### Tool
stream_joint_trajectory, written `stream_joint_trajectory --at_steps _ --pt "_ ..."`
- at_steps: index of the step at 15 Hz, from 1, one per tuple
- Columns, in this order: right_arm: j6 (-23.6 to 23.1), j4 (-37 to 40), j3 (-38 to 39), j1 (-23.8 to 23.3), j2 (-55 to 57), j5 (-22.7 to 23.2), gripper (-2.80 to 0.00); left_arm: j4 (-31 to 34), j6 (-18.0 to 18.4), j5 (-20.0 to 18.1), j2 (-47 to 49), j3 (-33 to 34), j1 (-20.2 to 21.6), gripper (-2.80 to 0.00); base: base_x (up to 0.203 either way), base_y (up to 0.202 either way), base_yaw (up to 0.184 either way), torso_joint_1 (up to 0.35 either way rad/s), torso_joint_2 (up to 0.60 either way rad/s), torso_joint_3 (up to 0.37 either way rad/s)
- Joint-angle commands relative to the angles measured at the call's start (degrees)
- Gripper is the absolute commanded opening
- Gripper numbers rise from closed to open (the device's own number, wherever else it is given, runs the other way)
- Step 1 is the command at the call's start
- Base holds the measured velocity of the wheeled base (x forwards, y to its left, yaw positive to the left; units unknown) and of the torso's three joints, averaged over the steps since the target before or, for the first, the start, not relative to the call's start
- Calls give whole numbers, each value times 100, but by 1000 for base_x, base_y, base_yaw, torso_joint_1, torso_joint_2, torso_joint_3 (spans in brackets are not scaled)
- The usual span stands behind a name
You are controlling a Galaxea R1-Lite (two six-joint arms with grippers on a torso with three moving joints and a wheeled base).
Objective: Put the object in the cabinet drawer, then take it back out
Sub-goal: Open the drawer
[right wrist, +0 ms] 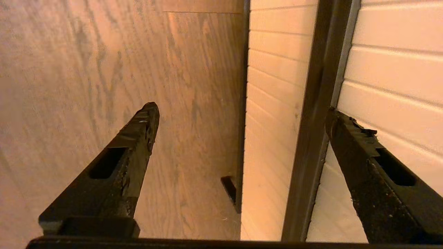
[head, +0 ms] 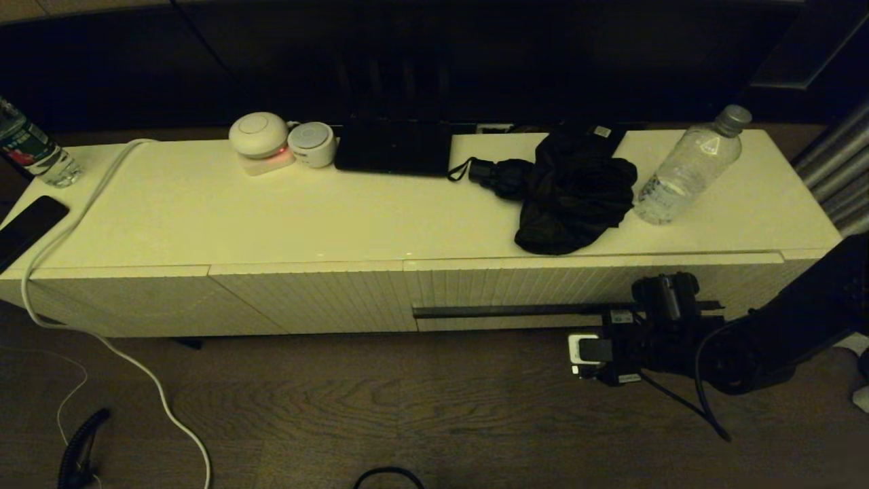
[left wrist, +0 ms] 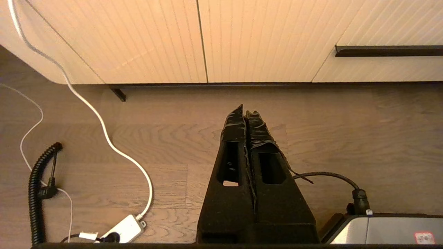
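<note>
The cabinet drawer [head: 543, 288] is the ribbed cream front at the cabinet's right, with a long dark handle strip [head: 509, 311] low on it. None of its interior shows. My right gripper [head: 655, 319] is open at the strip's right end. In the right wrist view the right gripper [right wrist: 242, 109] straddles the handle strip [right wrist: 318, 103]: one finger [right wrist: 360, 145] lies against the drawer front [right wrist: 391, 69], the other finger [right wrist: 135, 138] hangs over the floor. On the cabinet top lie a black folded umbrella [head: 577, 193] and a clear bottle [head: 686, 170]. My left gripper [left wrist: 247, 110] is shut and empty above the floor.
On the cabinet top there are also two white round devices [head: 261, 136], a black box [head: 394, 146], another bottle [head: 34, 153] and a phone [head: 27, 224]. A white cable [head: 102, 339] runs down to the wooden floor. A coiled black cord [left wrist: 36, 193] lies at the left.
</note>
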Motion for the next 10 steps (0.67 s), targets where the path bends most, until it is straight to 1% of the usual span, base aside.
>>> stream_joint_trajectory --at_steps 1,10 --pt "-46 -123 -138 -8 129 5 0 -3 -3 1 -9 8 0 -280 0 0 0 0 0 0" --pt "-60 -92 -725 -182 451 -20 0 -3 -3 1 -9 7 0 -280 0 0 0 0 0 0"
